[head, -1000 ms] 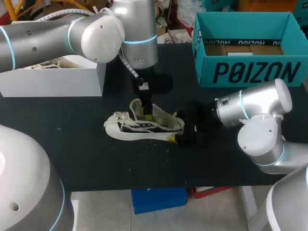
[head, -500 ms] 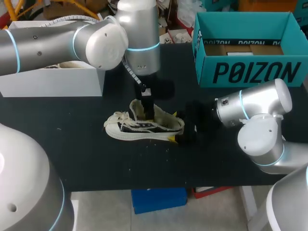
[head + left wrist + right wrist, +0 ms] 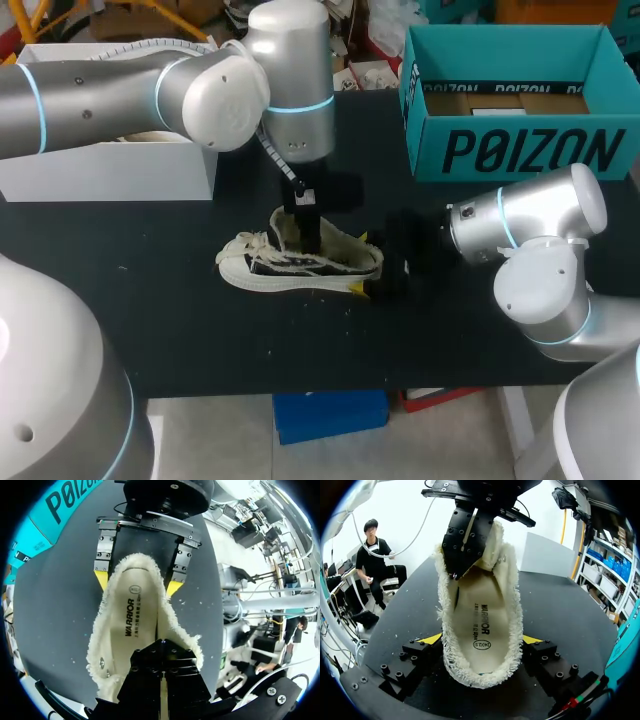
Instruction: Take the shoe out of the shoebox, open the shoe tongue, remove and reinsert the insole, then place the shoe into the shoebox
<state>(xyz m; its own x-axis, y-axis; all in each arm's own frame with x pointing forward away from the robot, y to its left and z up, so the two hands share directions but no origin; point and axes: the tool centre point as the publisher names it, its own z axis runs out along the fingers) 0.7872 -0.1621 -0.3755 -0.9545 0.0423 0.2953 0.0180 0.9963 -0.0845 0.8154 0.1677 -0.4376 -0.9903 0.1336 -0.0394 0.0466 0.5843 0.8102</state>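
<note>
A black matte table [image 3: 180,330] is stretching across the scene, running from the near edge to the far side. A long white box [image 3: 110,165] is sitting on its far left part, its plain front wall facing the near edge. Small pale specks [image 3: 300,322] are lying scattered on the tabletop around the middle, toward the near edge. Even, bright light is falling on the table, and in both wrist views it is giving the dark surface a soft grey sheen.
</note>
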